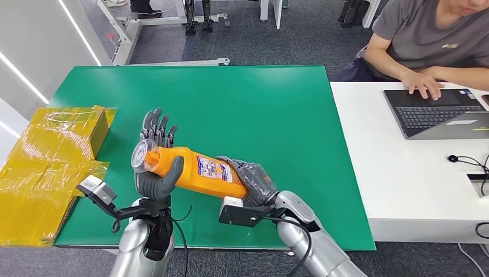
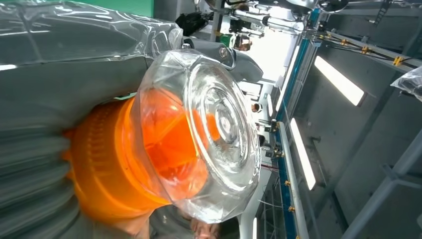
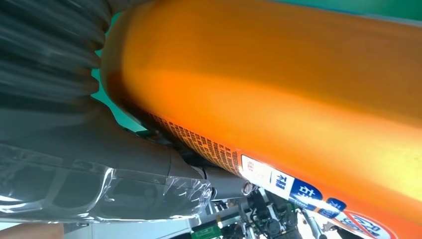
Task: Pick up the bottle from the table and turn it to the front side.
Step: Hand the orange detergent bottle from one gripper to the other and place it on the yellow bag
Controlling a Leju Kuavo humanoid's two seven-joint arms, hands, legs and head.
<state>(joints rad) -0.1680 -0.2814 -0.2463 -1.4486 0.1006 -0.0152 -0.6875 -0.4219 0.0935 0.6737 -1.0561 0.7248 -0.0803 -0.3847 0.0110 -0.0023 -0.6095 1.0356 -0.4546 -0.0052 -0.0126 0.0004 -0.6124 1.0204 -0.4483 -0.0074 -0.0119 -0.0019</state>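
Head view. Bottle (image 1: 193, 170) is off the table (image 1: 271, 115), held tilted above the near edge, cap end higher and toward the robot's left, base toward its right. Left robot hand (image 1: 157, 161) grips the neck just behind the cap, thumb across the near side, fingers standing up behind. Right robot hand (image 1: 254, 183) wraps the base end. Printed label faces up and toward the camera. Judgement: lift is done and the turn is in hand. To do it well, roll the bottle about its long axis, let one robot hand carry the grip while the other guides, keep both ends steady, and stop once the label squarely faces front. Yellow box (image 1: 55, 156) sits at the table's left edge, top closed under shiny wrap; contents cannot be told. Person types on a laptop (image 1: 438, 112) at the adjoining white table.

Left wrist view. Clear cap (image 2: 209, 134) sits over the orange neck, seated and closed. Grey ribbed cover lies against the neck.

Right wrist view. Orange body fills most of the frame; label print (image 3: 298, 186) runs along one side. Body is opaque, so fill level cannot be told. Grey thumb presses the wall.
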